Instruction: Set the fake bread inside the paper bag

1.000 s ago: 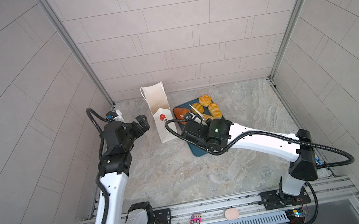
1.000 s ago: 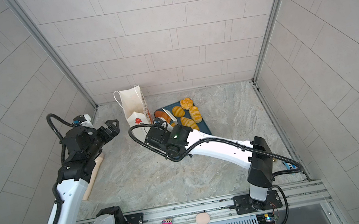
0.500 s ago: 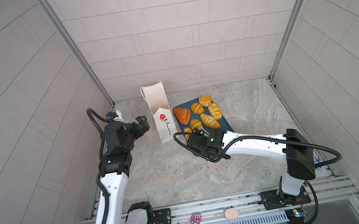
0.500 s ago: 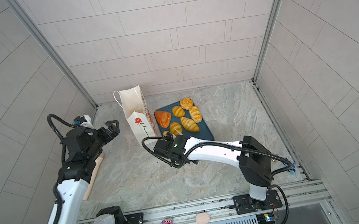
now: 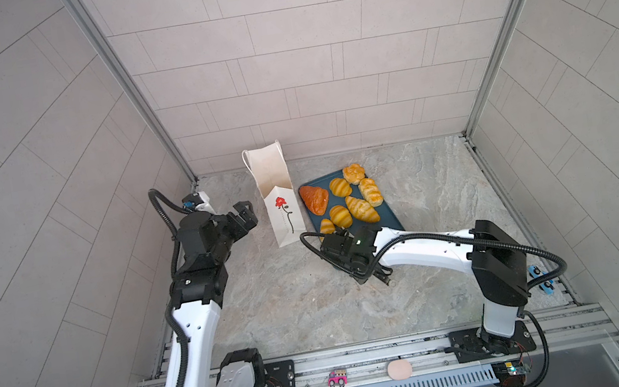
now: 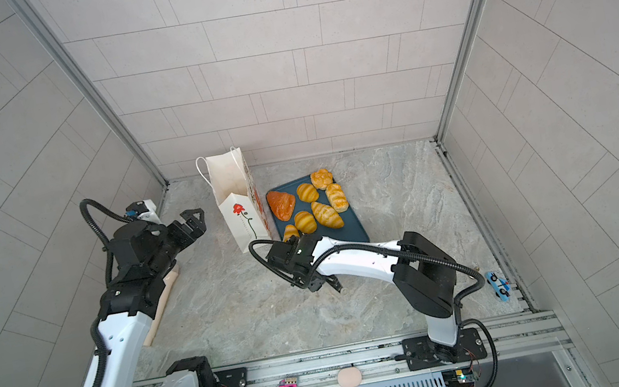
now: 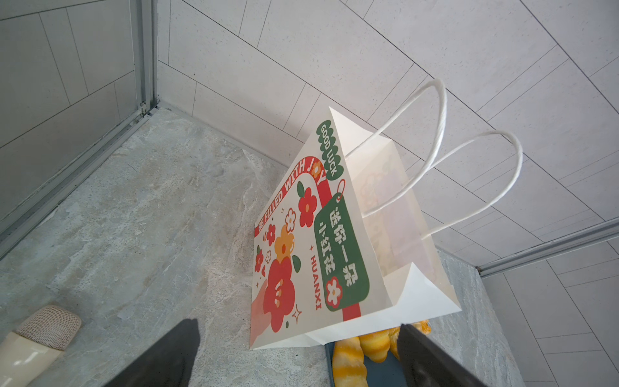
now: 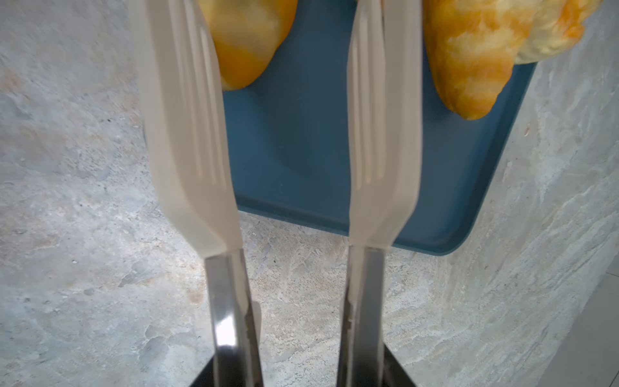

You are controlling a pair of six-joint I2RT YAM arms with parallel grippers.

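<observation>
Fake bread [image 5: 361, 209] (light, glossy, probably slippery: pinch each piece across its middle) lies on the tray [image 5: 387, 220] mid-frame beside the paper bag [image 5: 282, 224]; right gripper [image 8: 301, 380] clasps empty, parted tongs [image 8: 191, 150], left gripper [image 5: 246, 217] gapes empty.

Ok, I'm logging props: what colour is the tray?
Dark blue; the tray shows best in the right wrist view.

paper bag [image 7: 335, 268]: matt printed paper | fake bread [image 5: 360, 208]: glossy, plastic-looking | tray [image 8: 301, 150]: smooth matt plastic | tongs [image 8: 187, 134]: translucent plastic tips, shiny metal arms | tabletop [image 8: 83, 201]: mottled stone-look
</observation>
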